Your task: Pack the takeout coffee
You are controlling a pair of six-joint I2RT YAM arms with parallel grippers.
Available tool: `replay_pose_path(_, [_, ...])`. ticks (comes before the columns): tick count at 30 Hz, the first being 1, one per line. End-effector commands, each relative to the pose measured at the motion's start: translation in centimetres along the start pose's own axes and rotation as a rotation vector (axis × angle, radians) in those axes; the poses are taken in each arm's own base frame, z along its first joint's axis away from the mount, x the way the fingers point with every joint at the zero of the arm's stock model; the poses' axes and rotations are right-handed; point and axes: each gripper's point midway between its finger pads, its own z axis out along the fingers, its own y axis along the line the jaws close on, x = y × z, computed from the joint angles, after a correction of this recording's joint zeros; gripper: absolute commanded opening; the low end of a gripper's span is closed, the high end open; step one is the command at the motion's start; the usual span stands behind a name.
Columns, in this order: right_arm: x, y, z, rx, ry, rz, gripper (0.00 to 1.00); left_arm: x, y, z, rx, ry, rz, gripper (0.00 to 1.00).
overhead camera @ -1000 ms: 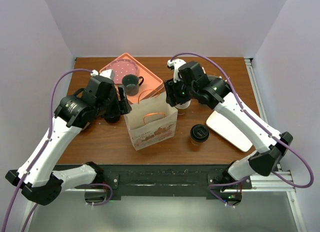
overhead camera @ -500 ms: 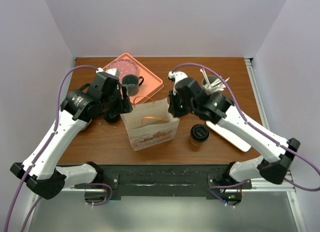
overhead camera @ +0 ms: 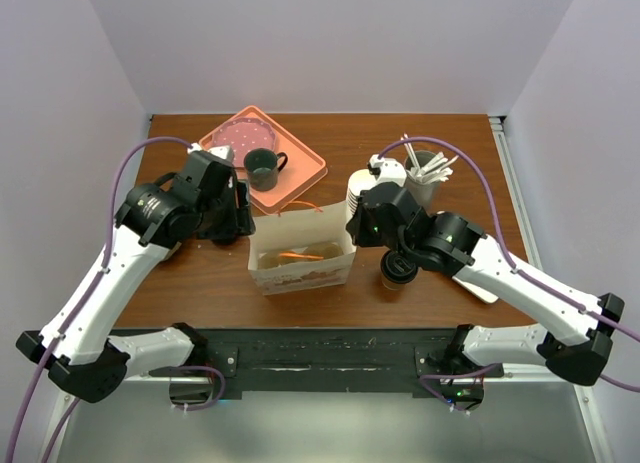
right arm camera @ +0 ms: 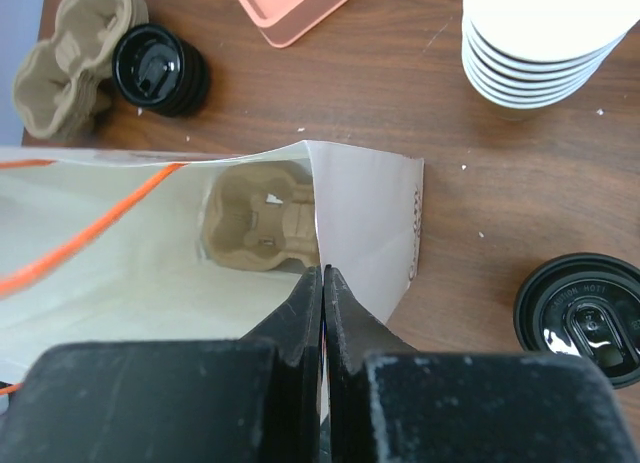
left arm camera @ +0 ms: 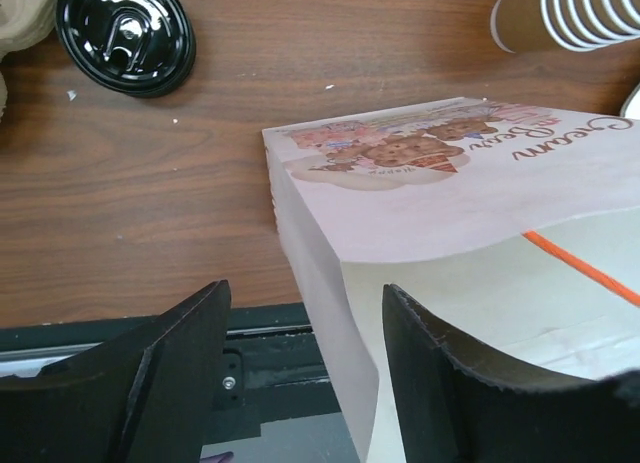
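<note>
Pinches the bag's (overhead camera: 300, 265) right rim flat with the right gripper (right arm camera: 322, 283), tips shut on the paper. Spreads the left gripper (left arm camera: 305, 293) wide astride the bag's left corner, apparently without biting. Leaves the coffee outside: coffee (right arm camera: 580, 318) just beside the bag's right wall and nearest the right gripper, a stack of black lids near the bag's left side, beside a spare carrier (right arm camera: 65, 73). Shows the coffee upright, long axis vertical, lid up; probably calls for a sideways grasp round the kraft wall, then a lift over the rim. Holds a moulded pulp tray (right arm camera: 260, 218) on the bag's floor. Thin, floppy white paper with orange cord handles (right arm camera: 90, 223); glossy black lids; ribbed white cup stack (right arm camera: 545, 43) behind.
</note>
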Motion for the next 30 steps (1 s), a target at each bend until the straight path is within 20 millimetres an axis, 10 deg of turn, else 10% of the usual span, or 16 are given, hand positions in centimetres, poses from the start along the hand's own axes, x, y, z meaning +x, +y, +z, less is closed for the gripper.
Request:
replay_pose_path(1, [-1.3,0.1,-0.2,-0.003,-0.074,0.075,0.0,-1.1,0.3,0.9,-0.028,-0.04,0.041,0.65])
replay_pose_path(13, [-0.9,-1.1,-1.2,0.001,-0.11,0.148,0.0,-0.2,-1.9,1.5,0.069,0.03,0.023,0.49])
replay_pose_path(18, [-0.2,-1.2,-1.2,-0.027,-0.103,0.146,0.01,-0.7,-3.2,2.0,0.147,0.007,0.078,0.17])
replay_pose_path(22, [-0.3,-0.1,-2.1,-0.108,-0.086,0.084,0.2,-0.7,-3.3,2.7,0.168,-0.02,0.122,0.0])
replay_pose_path(30, [-3.3,2.7,-7.4,-0.288,-0.105,-0.039,0.68,-0.9,-4.2,1.2,0.284,-0.13,0.07,0.0])
